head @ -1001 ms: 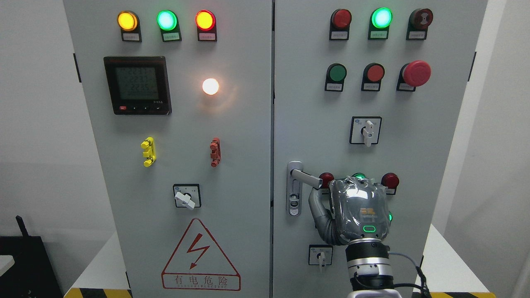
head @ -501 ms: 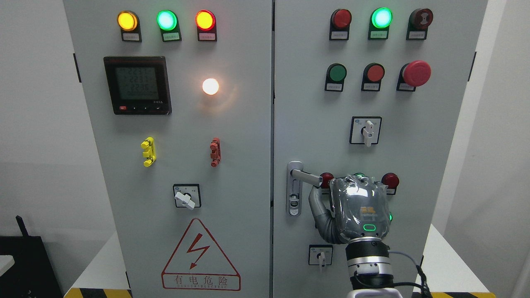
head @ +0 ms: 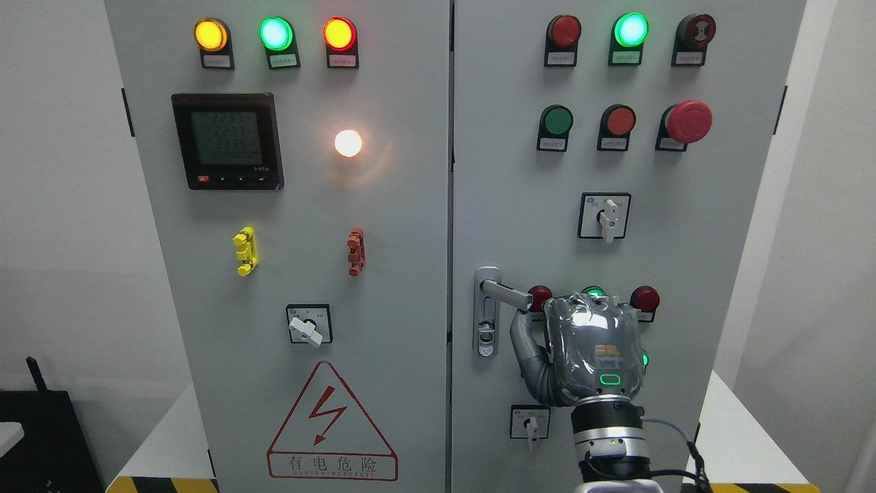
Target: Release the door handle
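The door handle (head: 506, 295) is mounted at the left edge of the cabinet's right door (head: 520, 178), its lever pointing right. The right hand (head: 590, 349) is seen from behind just beside the lever's tip, thumb (head: 523, 335) raised beneath it; whether anything is gripped cannot be told.

A: Where does the camera sit?

B: On the robot's head, facing the grey cabinet (head: 438, 205) straight on, slightly downward.

A: How near?

B: Close; both doors fill the middle of the frame. It's the only view, so nothing overlaps.
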